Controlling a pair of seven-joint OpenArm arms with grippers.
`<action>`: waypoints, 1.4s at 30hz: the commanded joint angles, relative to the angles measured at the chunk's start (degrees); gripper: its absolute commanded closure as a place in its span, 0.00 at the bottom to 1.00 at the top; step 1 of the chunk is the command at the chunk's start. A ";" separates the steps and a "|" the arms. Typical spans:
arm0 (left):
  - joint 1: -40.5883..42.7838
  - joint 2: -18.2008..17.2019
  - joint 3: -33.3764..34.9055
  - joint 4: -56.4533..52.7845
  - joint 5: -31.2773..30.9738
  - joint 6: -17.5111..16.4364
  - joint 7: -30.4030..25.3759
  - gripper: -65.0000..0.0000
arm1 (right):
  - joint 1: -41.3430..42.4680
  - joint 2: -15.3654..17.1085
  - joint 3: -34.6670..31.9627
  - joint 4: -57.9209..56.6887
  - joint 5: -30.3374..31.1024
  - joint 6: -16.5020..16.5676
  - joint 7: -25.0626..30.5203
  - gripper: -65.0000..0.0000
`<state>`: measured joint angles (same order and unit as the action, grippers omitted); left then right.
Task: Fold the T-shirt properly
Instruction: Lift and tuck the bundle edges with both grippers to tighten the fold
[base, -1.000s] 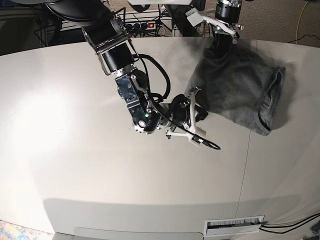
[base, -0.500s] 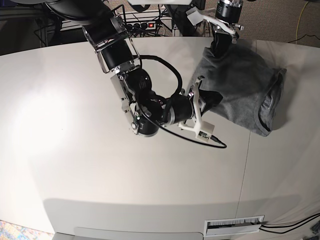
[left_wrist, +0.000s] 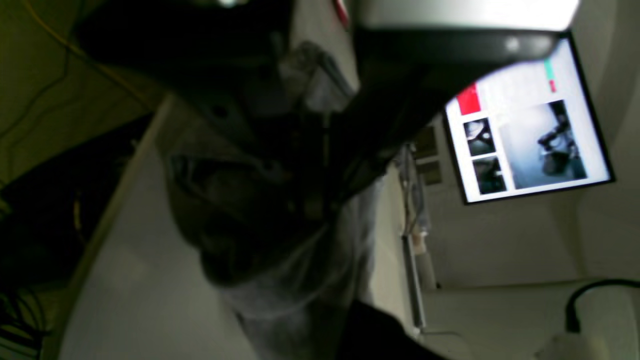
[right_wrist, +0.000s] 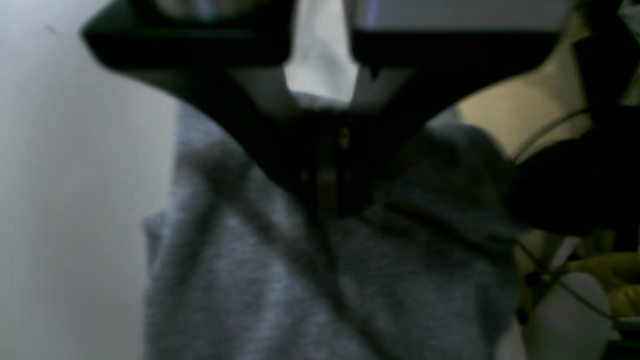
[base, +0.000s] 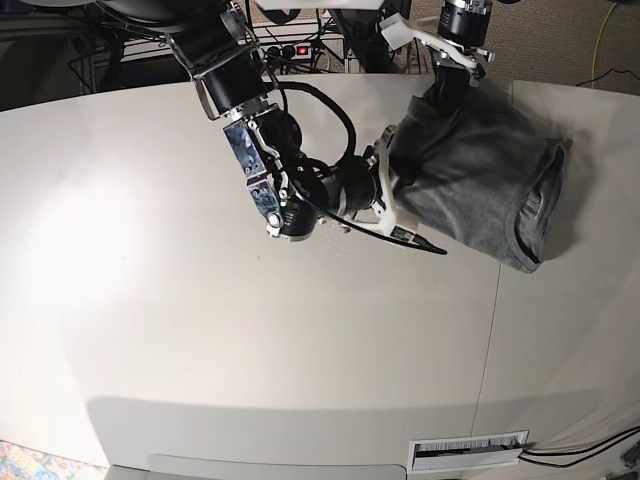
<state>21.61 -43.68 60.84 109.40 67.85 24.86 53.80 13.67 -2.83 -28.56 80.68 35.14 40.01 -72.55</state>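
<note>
While both arms pinch one edge of the T-shirt (base: 480, 190), the right end effector (base: 385, 178) is clamped on the near corner of that edge and the left end effector (base: 447, 88) on the far corner. From that held edge the shirt trails away across the counter (base: 250, 340), its hem end gaping open on the side away from the right arm. Any fold should probably carry this raised edge toward that hem end.
</note>
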 joint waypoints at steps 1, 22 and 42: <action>1.03 -1.18 0.11 1.03 1.16 1.01 0.39 1.00 | 1.27 0.13 0.15 0.57 -1.90 -0.01 1.11 1.00; 5.38 -4.11 0.11 1.03 7.67 1.09 0.07 1.00 | 1.25 1.07 0.11 0.57 -1.57 -0.01 5.57 1.00; 5.38 1.16 -25.18 0.92 -25.81 2.12 -12.94 0.87 | 1.22 1.36 0.13 0.63 9.99 -0.01 -7.45 1.00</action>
<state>26.83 -41.78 35.77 109.51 40.56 25.74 41.23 13.67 -1.23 -28.51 80.58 44.16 39.94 -80.16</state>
